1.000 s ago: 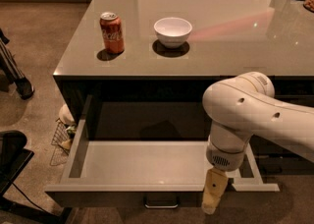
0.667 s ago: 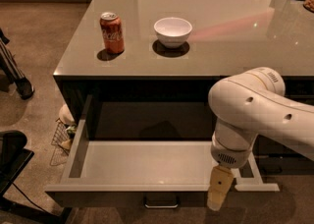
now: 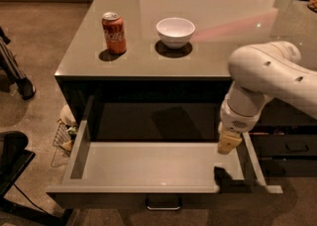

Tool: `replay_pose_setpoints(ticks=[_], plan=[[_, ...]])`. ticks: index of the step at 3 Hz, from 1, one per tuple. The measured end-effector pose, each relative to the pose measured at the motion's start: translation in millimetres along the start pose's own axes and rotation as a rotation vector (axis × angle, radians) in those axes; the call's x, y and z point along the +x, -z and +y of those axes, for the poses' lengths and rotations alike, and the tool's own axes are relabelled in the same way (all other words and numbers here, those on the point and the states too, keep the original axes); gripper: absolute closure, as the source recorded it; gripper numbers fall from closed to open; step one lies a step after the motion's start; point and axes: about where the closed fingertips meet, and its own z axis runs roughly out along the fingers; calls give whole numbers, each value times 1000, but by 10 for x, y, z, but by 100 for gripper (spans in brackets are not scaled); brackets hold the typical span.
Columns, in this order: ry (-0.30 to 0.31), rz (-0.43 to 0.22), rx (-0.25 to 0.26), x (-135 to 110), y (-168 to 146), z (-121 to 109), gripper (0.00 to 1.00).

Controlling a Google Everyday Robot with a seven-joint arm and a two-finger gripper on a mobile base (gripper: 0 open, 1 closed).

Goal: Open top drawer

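The claw, a tan two-finger gripper (image 3: 229, 141) on a bulky white robot arm (image 3: 267, 79), hangs over the right rear part of the open drawer, just inside its right wall and well apart from the handle; whether it is open or closed cannot be told. The top drawer (image 3: 148, 166), wide and dark grey-brown with a light grey box interior, stands pulled out from under the glossy grey countertop (image 3: 218, 17). Only the claw's shadow lies on its floor, near the front right corner. Its small metal bar handle (image 3: 163, 203) sits at the centre of the front. On the countertop stands a red soda can (image 3: 114, 32) with white script, probably Coca-Cola, and near it a white round bowl (image 3: 175, 31). A wire basket (image 3: 62, 140) on the floor to the left holds some small items
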Motion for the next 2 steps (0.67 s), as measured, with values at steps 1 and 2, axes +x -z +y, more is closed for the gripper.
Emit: replay_pose_setpoints(ticks=[1, 2], plan=[[34, -101, -21, -27, -311, -348, 69], [30, -189, -80, -10, -742, -331, 92]])
